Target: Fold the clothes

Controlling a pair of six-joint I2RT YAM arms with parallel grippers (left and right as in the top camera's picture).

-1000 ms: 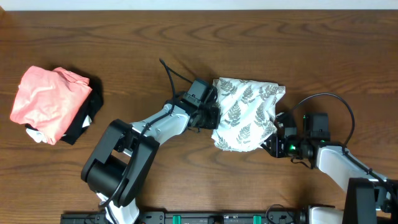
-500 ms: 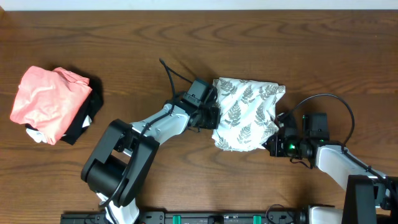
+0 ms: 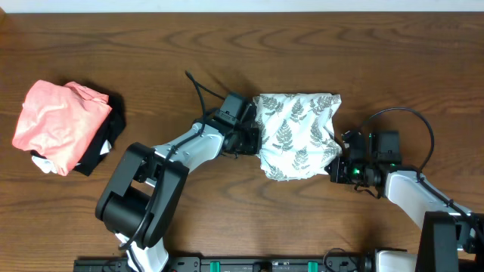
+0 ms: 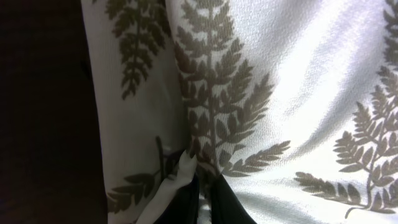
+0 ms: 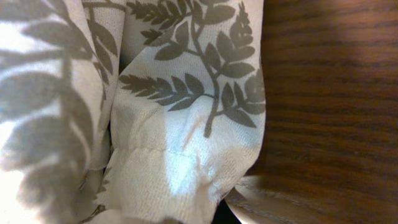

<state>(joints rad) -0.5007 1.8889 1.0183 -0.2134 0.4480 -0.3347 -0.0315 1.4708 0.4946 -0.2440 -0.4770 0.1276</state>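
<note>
The clothes (image 3: 296,136), white fabric printed with grey fern leaves, lie as a folded bundle in the middle of the table. My left gripper (image 3: 253,140) is at the bundle's left edge. In the left wrist view its black fingers (image 4: 185,208) are shut on a fold of the clothes (image 4: 280,93). My right gripper (image 3: 338,168) is at the bundle's lower right corner. In the right wrist view the clothes (image 5: 180,124) cover its jaws, which are shut on the fabric's hem.
A salmon-pink folded garment (image 3: 57,125) lies on a black cloth (image 3: 106,145) at the far left. Bare wooden table (image 3: 378,53) surrounds the bundle. Cables loop off both wrists.
The right gripper has closed on the bundle's lower right corner. The bundle and the left gripper have shifted slightly left and toward the far edge.
</note>
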